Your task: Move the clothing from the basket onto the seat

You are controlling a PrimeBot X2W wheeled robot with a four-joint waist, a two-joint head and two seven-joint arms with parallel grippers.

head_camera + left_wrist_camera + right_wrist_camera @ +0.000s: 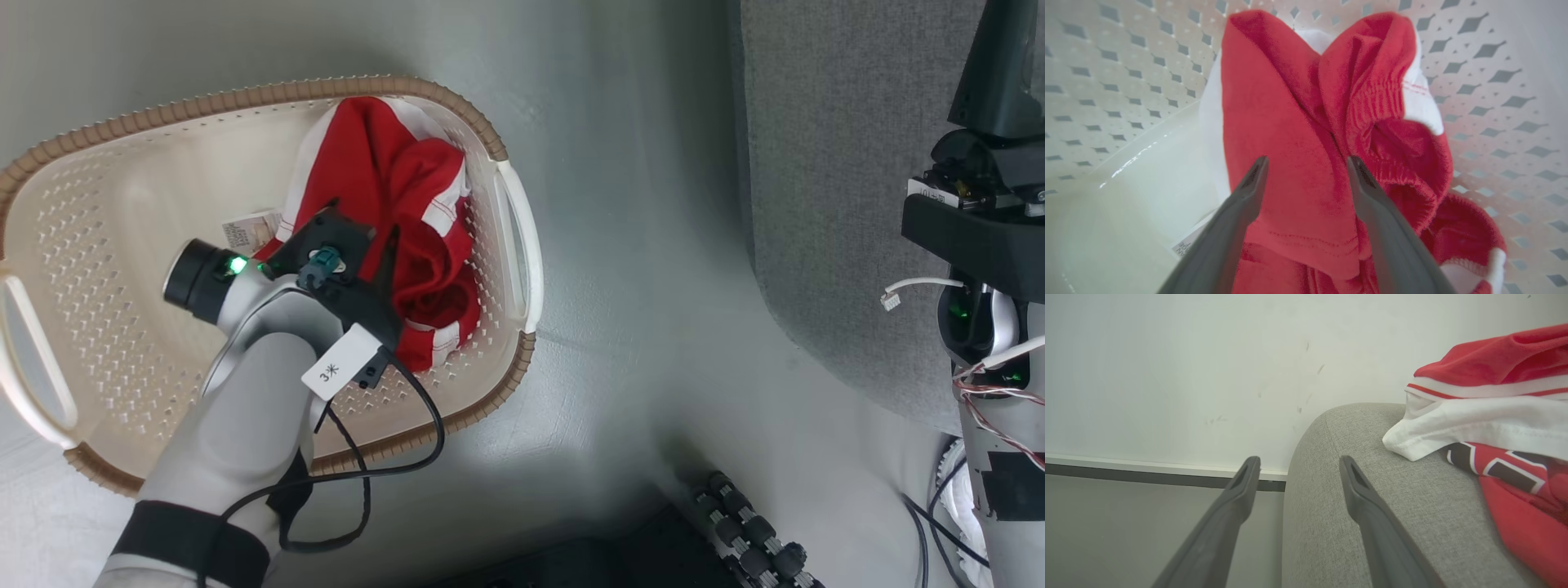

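Red clothing [408, 188]: one heap in basket [122, 261], one on seat [1433, 506]; left tool [1307, 159], right tool [1300, 459] open, empty.

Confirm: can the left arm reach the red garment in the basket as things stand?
Probably yes. The left gripper is open inside the basket, its fingers either side of a fold of the red garment, nothing between them and the cloth. The perforated walls stand clear to the sides.
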